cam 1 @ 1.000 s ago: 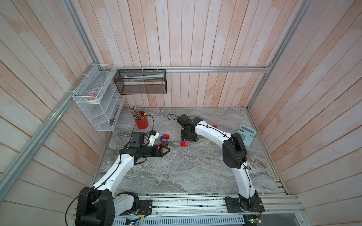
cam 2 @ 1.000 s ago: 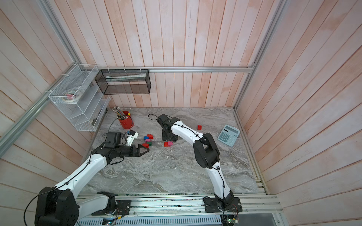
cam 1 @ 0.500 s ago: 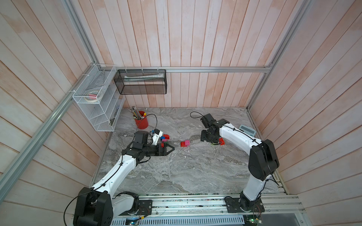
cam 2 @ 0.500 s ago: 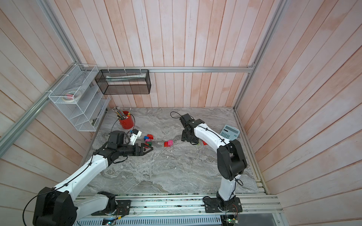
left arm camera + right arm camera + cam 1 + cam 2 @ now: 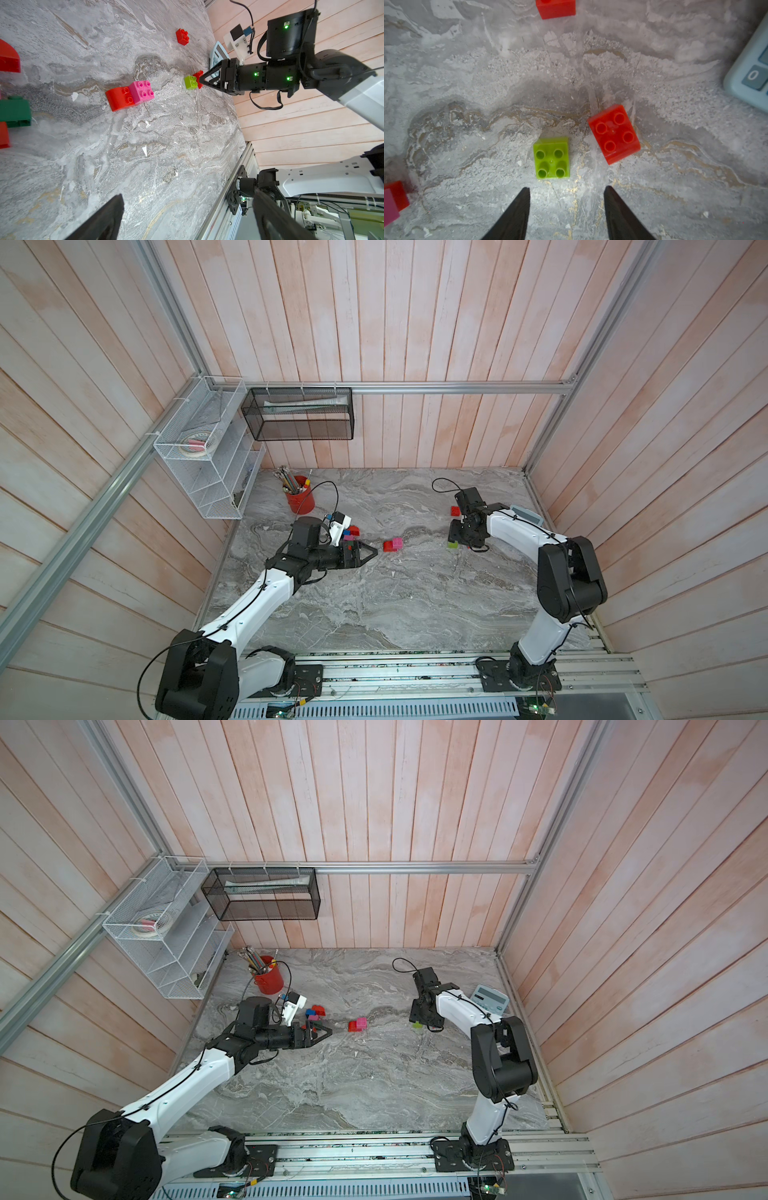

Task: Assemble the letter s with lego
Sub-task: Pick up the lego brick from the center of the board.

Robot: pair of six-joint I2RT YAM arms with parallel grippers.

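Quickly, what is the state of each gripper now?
Left gripper: open, holding nothing.
Right gripper: open, holding nothing, near the lime brick.

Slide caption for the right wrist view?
Open right gripper aimed at lime brick; red brick close beside, not touching.

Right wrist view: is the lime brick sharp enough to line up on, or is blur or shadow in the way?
Right wrist view: the lime brick is sharp, studs distinct, with a soft shadow near it; the calculator at the frame edge is blurred. Left wrist view: the left gripper's fingers are out of focus.
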